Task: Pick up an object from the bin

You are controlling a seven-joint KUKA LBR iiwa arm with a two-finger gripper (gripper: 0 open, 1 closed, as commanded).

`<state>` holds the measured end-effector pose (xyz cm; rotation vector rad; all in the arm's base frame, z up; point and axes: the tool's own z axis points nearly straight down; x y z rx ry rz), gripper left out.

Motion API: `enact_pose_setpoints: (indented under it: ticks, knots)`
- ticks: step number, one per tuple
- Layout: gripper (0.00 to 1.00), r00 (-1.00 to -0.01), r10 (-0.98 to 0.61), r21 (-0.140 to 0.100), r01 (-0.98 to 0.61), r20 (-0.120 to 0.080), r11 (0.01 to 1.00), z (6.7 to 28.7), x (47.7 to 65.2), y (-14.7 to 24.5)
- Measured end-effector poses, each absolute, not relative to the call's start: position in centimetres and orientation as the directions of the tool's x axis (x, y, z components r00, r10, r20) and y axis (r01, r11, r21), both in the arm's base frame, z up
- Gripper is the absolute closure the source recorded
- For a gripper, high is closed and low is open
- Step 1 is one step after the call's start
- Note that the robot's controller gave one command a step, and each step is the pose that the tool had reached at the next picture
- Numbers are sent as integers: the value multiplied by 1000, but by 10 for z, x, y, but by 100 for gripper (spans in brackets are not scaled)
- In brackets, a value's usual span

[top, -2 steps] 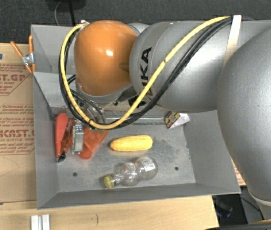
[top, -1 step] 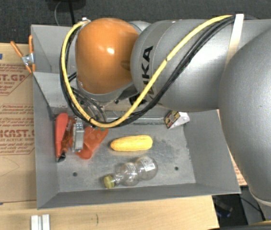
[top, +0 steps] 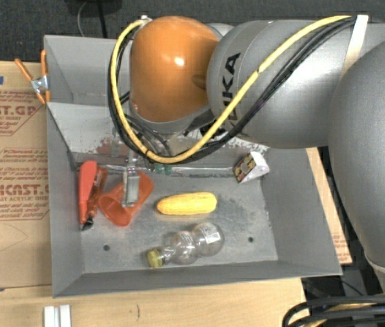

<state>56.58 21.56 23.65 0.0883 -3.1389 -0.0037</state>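
Yellow corn cob (top: 186, 204), clear bottle (top: 185, 246), red-handled tool (top: 86, 191) and small carton (top: 250, 167) lie apart.

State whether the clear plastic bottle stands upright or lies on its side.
On its side: the clear plastic bottle stretches along the bin floor, yellow cap pointing left.

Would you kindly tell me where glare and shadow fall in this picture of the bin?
Camera view: a bright highlight sits on the arm's orange cover; the clear plastic bottle glints in spots; the bin floor is lit evenly, with only a faint shadow beneath the yellow corn cob.
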Motion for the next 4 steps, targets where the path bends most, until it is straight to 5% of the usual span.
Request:
enact_pose_setpoints:
  ticks: [1,2,3,4]
  knots:
    - [0,-998,-56,4,-56,-9,998,191,583,204]
    - [0,-993,-118,3,-118,-4,993,121,573,195]
    - [100,-990,-144,4,-144,-10,990,73,564,183]
    - [100,-990,-144,4,-144,-10,990,73,564,183]
